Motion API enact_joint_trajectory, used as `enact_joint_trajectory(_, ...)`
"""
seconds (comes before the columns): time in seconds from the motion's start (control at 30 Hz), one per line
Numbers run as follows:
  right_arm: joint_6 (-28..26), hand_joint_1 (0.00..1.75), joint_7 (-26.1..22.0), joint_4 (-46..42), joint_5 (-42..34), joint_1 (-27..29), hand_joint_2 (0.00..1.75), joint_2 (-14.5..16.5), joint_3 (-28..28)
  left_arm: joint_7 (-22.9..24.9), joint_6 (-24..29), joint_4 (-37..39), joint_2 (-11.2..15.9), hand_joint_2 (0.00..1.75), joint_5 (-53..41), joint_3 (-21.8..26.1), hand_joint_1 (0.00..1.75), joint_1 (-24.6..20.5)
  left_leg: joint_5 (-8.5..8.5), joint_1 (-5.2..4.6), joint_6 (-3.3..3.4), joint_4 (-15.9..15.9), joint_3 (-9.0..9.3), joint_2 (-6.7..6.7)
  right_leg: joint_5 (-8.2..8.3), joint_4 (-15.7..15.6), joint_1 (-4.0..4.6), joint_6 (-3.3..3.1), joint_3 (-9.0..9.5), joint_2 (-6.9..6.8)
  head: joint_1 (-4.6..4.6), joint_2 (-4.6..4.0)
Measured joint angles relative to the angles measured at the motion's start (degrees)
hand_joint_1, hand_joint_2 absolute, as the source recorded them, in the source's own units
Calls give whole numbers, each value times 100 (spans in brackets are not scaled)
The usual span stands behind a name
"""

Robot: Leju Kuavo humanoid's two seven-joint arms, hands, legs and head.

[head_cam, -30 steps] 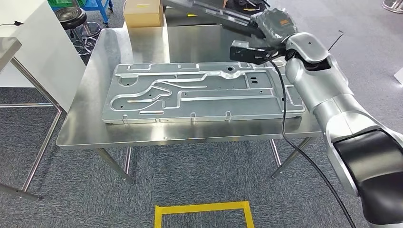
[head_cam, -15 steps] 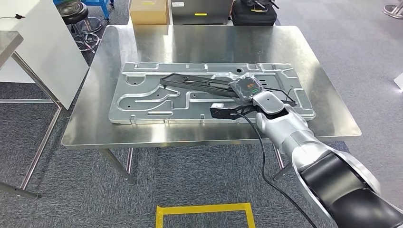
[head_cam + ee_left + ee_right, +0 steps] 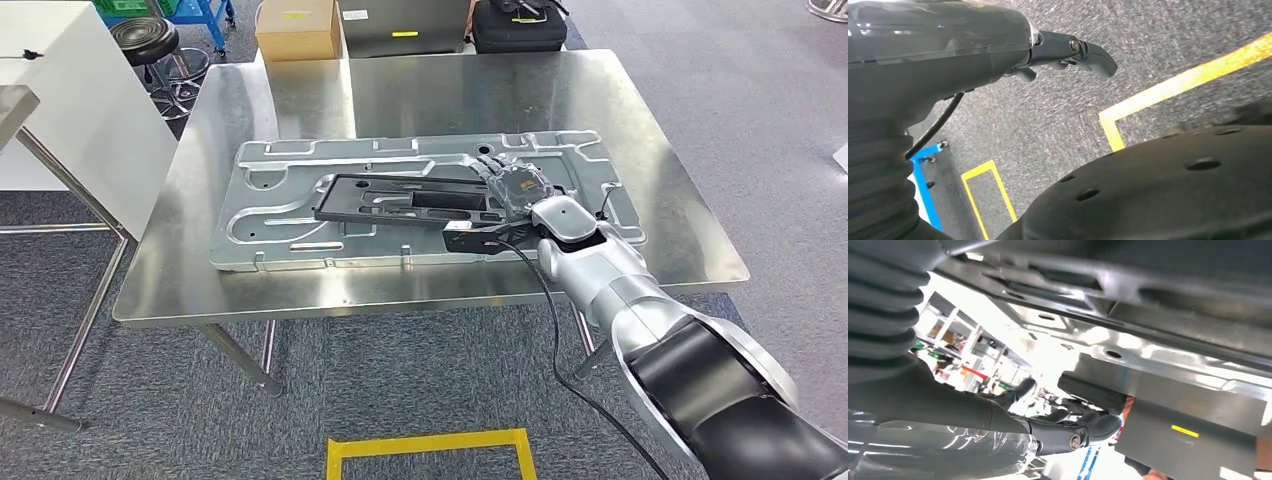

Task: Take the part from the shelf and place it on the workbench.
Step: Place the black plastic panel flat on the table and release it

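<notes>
On the steel workbench, a black frame part lies atop a large silver panel. Right hand sits open at its near end; left hand hangs empty, fingers loosely apart. Risk: a bump from the hand may slide the part across the smooth panel

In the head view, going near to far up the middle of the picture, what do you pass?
Yellow floor marking → near edge of the steel workbench → large silver stamped panel → black frame part, with the right hand at its end → bare workbench top → grey case on the floor beyond.
</notes>
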Motion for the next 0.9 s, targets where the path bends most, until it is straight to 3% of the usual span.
enact_joint_trajectory(0.07, -3, 0, 22, 13, -6, -61, 0, -7, -45, 54, 26, 1, 0, 0, 29, 8, 0, 18, 231, -2, 47, -598, 281, 0, -37, 91, 19, 49, -37, 20, -1, 0)
enact_joint_trajectory(0.2, -12, 0, 30, 32, -44, -199, 0, -97, -170, 82, 10, 2, -9, 0, 78, 19, 0, 31, 291, -9, 197, -731, 313, -3, -55, 151, 37, 143, -94, 37, 0, 0)
enact_joint_trajectory(0.27, -16, 0, 33, 34, -43, -292, 0, -190, -234, 99, -11, 2, -16, 0, 85, 27, 0, 36, 347, 12, 282, -769, 283, 9, -325, 438, 22, 207, -191, 29, 0, 0)
enact_joint_trajectory(0.37, -50, 0, 58, 38, 68, -471, 0, -415, -303, 126, -62, 2, -15, 0, 114, 46, 0, 40, 429, 2, 344, -774, 183, 9, -993, 1494, -10, 283, -544, 11, 0, 0)
enact_joint_trajectory(0.4, -90, 0, 72, 38, 146, -525, 0, -501, -312, 132, -73, 2, -15, 0, 126, 52, 0, 41, 462, -2, 347, -773, 143, 7, -1079, 1711, -11, 289, -587, 10, 0, 0)
enact_joint_trajectory(0.43, -163, 0, 90, 37, 232, -581, 0, -604, -318, 137, -80, 2, -16, 0, 142, 58, 0, 43, 497, -7, 347, -773, 104, 5, -1057, 1713, -9, 284, -521, 8, 0, 0)
enact_joint_trajectory(0.47, -262, 0, 108, 27, 298, -639, 0, -716, -326, 141, -84, 2, -16, 0, 158, 67, 0, 44, 534, -13, 346, -772, 67, -2, -943, 1483, -4, 265, -337, 7, 0, 0)
enact_joint_trajectory(0.57, -695, 0, 168, -83, 374, -824, 0, -1161, -413, 145, -87, 2, -37, 0, 210, 113, 0, 50, 658, -31, 322, -787, -13, -32, -606, 277, 50, 164, 444, -7, 1, 0)
enact_joint_trajectory(0.6, -891, 0, 189, -144, 356, -850, 0, -1354, -474, 148, -87, 2, -46, 0, 226, 133, 0, 55, 704, -27, 303, -803, -19, -43, -563, 50, 71, 136, 567, -18, 1, 0)
enact_joint_trajectory(0.7, -1614, 0, 107, -450, -12, -493, 0, -2061, -823, 183, -94, 2, -60, 0, 253, 176, 0, 69, 819, -6, 227, -896, 1, -95, -417, -137, 83, 65, 603, -98, 1, 0)
enact_joint_trajectory(0.73, -1867, 0, 40, -613, -238, -179, 0, -2315, -1022, 201, -103, 2, -63, 0, 252, 185, 0, 71, 750, -10, 210, -884, -9, -90, -336, -213, 74, 41, 616, -138, 1, 0)
enact_joint_trajectory(0.77, -2097, 0, -16, -800, -469, 222, 0, -2567, -1262, 221, -114, 2, -66, 0, 250, 192, 0, 72, 573, -17, 196, -778, -35, -74, -247, -291, 64, 15, 614, -183, 1, 0)
enact_joint_trajectory(0.87, -2508, 0, -67, -1471, -864, 1886, 0, -3048, -2242, 254, -139, 2, -63, 0, 240, 200, 0, 72, -291, -19, 155, 169, -205, -4, -59, -360, 48, 9, 474, -303, 1, 0)
enact_joint_trajectory(0.9, -2588, 0, -98, -1715, -937, 2530, 0, -3083, -2643, 257, -142, 2, -61, 0, 234, 200, 0, 72, -414, -16, 135, 492, -219, 2, -14, -348, 43, 24, 396, -329, 1, 0)
